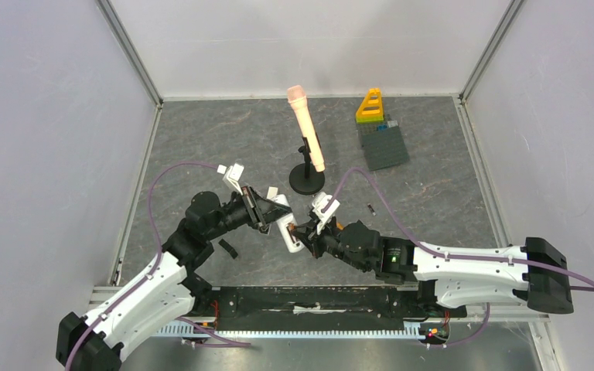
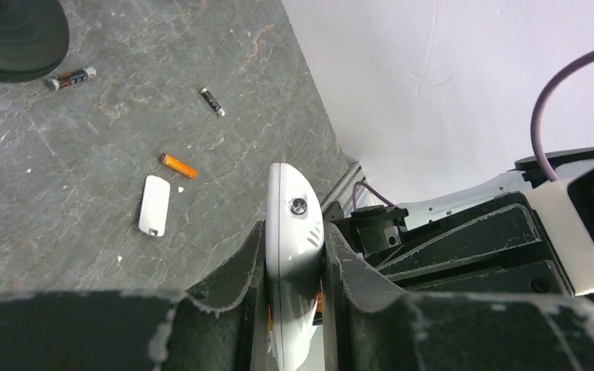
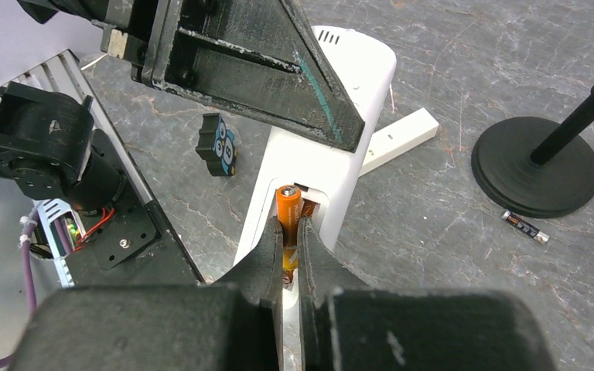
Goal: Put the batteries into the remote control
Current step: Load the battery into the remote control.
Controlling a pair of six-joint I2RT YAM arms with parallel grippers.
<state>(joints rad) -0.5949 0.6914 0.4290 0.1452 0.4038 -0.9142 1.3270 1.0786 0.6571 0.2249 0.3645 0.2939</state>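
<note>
Worktop: a grey stone-patterned slab (image 1: 441, 193), walled in white on three sides.
Held thing: one white remote control (image 2: 294, 197) was kept off the slab above the middle of the near edge, with its open battery bay turned to the right arm.
Left tool: the left gripper (image 2: 294, 243) was clenched across the remote control, one finger pressed on each side.
Right tool: the right gripper (image 3: 290, 232) was closed on one orange battery (image 3: 288, 202), whose end was seen at the mouth of the bay. Whether it was seated could not be told.
Count of cells: four batteries were counted, two orange and two dark grey.
Loose orange: one loose orange battery (image 2: 179, 165) lay on the slab just beside a white cover piece (image 2: 154, 205).
Loose dark grey: two were seen, the far dark battery (image 2: 212, 101) right of the middle and the near-stand dark battery (image 2: 70, 78) just beside the stand base (image 2: 11, 39).
Other things: one microphone (image 1: 307, 127) stood toward the middle of the far edge, one building plate (image 1: 385, 145) lay by the far right corner, and one black strip (image 1: 228, 248) lay toward the near edge on the left.
Progress: the task was judged to be early. One cell was being entered, none was shown seated, three were left on the slab, and the cover was not yet fitted.
</note>
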